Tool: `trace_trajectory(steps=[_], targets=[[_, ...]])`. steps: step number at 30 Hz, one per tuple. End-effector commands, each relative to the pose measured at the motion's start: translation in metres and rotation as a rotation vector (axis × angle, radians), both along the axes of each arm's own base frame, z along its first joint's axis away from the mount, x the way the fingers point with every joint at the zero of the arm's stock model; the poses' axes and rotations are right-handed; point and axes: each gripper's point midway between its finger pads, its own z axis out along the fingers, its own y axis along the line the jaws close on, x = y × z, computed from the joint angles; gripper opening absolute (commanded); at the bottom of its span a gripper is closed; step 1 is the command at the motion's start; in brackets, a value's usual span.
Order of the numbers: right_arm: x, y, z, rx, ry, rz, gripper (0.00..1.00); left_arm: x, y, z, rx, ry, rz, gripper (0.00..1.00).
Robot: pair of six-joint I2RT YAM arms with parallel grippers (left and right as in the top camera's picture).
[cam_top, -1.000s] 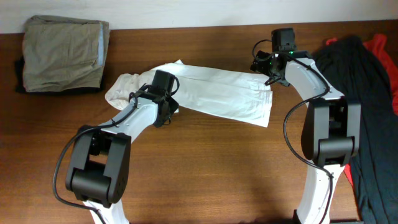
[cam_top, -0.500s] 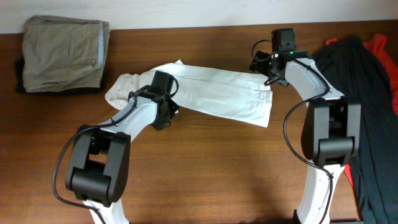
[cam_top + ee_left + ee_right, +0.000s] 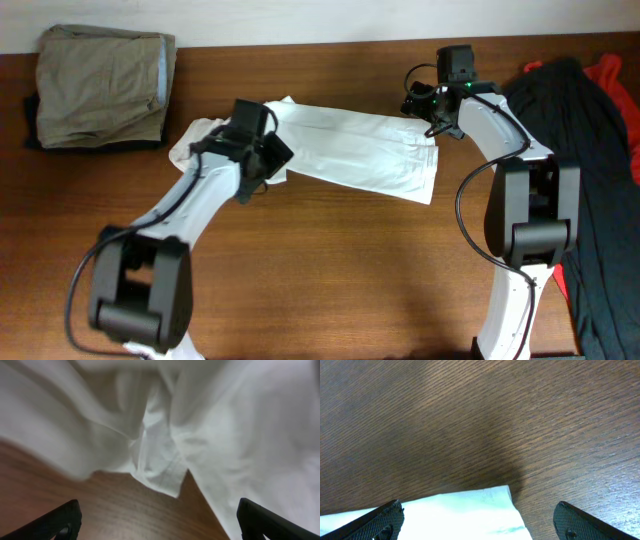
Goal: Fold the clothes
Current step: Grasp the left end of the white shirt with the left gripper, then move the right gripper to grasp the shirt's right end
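On the wooden table (image 3: 330, 270) the white shirt (image 3: 350, 150) lies as a long folded band, slanting from upper left down to the right, with its left end bunched into a loose heap.

At the far left corner sits a folded olive garment (image 3: 100, 85) on something dark (image 3: 30, 125) that pokes out at its left edge, well apart from the shirt. Along the right edge a black garment (image 3: 590, 170) sprawls in a heap, with a red one (image 3: 612, 75) showing from under it near the top. The right arm's base stands just beside this heap.

The left gripper (image 3: 265, 160) hangs over the near edge of the shirt, close to the bunched end. In its wrist view the left gripper (image 3: 160, 525) has its two fingertips (image 3: 65, 520) spread wide. Blurred white folds and a hemmed corner of the shirt (image 3: 160, 475) fill the upper frame, and bare table (image 3: 115, 515) shows below.

The right gripper (image 3: 425, 108) sits at the shirt's far right corner. Its wrist view shows the right gripper (image 3: 480, 525) also spread wide, over a corner of the white cloth (image 3: 470, 507), and the rest of that view is wood grain (image 3: 470, 420). Neither claw pinches the cloth.
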Motion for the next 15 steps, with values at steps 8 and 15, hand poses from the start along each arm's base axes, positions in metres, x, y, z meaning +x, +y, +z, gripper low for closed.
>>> trace_trajectory(steps=[8, 15], targets=[[0.005, -0.001, 0.013, 0.009, -0.033, -0.006, 0.99, -0.003, -0.011, -0.071, -0.025, 0.137, 0.094, 0.79], [0.005, -0.001, 0.013, 0.008, -0.033, -0.006, 0.99, 0.01, -0.011, -0.071, -0.025, 0.087, 0.101, 0.29]])
